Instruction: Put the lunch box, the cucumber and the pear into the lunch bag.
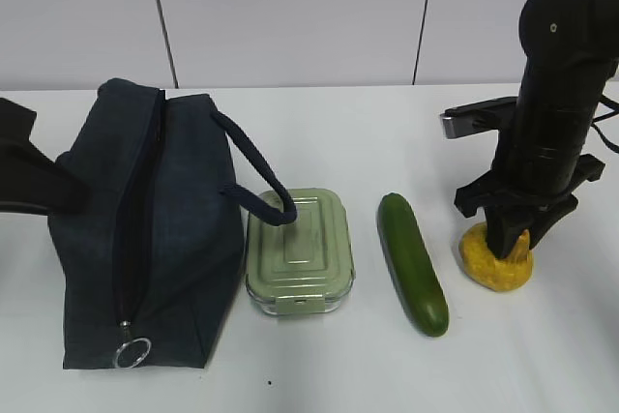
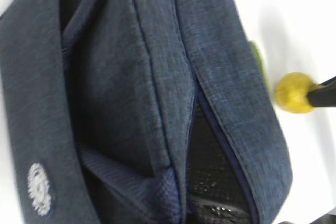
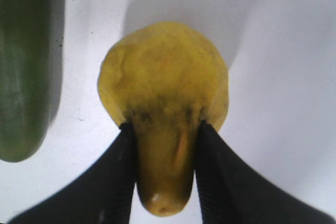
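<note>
- Pear (image 1: 498, 263) sits on the white table (image 1: 319, 365) toward its right edge in the exterior view, with the right gripper (image 1: 510, 242) coming straight down on it; the black fingers straddle its top.
- Cucumber (image 1: 413, 263) lies just left of the pear, apart from it, its length running from back to front of the table with a slight slant.
- Lunch box (image 1: 300, 250) lies left of the cucumber with a strip of bare table between them; its left side is just beside the lunch bag (image 1: 145, 229).
- One loop of the bag's handle (image 1: 256, 176) rests across the lunch box lid.
- The bag stands toward the table's left edge, its zipper slot gaping along the top, the silver ring pull (image 1: 132, 351) at the end nearest the front edge.
- Bare table runs along the front edge and behind the items to the back edge.
- The left arm shows only as a dark shape at the picture's left border.
- Left wrist view: navy fabric fills the picture; the bag's opening (image 2: 210, 177) shows dark lining inside. The left gripper's fingers are out of sight, pressed together.
- The pear (image 2: 295, 93) appears far right, blurred.
- Right wrist view: both fingers (image 3: 118, 177) pinch the pear's (image 3: 163, 87) narrow stem end; the cucumber's (image 3: 23, 61) rounded end lies at the left.
</note>
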Tool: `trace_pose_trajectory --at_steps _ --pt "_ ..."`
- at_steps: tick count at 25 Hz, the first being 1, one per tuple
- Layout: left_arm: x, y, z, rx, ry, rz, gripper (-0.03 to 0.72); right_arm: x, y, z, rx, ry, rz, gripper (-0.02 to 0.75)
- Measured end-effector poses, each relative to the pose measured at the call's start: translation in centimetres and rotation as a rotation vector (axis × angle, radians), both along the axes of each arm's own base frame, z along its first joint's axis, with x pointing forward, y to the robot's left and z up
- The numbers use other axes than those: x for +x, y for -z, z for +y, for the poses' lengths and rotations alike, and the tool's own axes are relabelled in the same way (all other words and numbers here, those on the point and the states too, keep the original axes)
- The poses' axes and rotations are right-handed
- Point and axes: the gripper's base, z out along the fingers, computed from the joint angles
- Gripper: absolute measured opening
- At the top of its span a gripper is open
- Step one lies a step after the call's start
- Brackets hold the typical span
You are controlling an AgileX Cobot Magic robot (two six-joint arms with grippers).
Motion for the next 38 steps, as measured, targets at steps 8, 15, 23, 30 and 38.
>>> trace_pose_trajectory --at_steps 8,15,23,30,38 --pt "0.6 -0.2 -0.2 -0.046 -0.028 -0.038 -0.013 -0.2 -1.8 0.0 0.010 -0.002 -0.054 0.269" --pt "2.1 2.1 -0.4 -0.036 -0.007 0.038 -0.013 0.6 -5.0 0.3 0.052 0.010 -0.139 0.267" --pt "2.4 1.9 -0.8 -0.093 -0.001 0.017 -0.013 1.0 -9.4 2.2 0.261 0.001 -0.224 0.266" --pt "2.4 1.7 -0.9 -0.108 0.009 -0.006 -0.013 1.3 -12.8 5.1 0.621 -0.075 -0.292 0.266" --pt "2.5 1.7 -0.9 -0.109 0.011 -0.008 -0.013 0.5 -14.8 9.8 0.926 -0.208 -0.373 0.266"
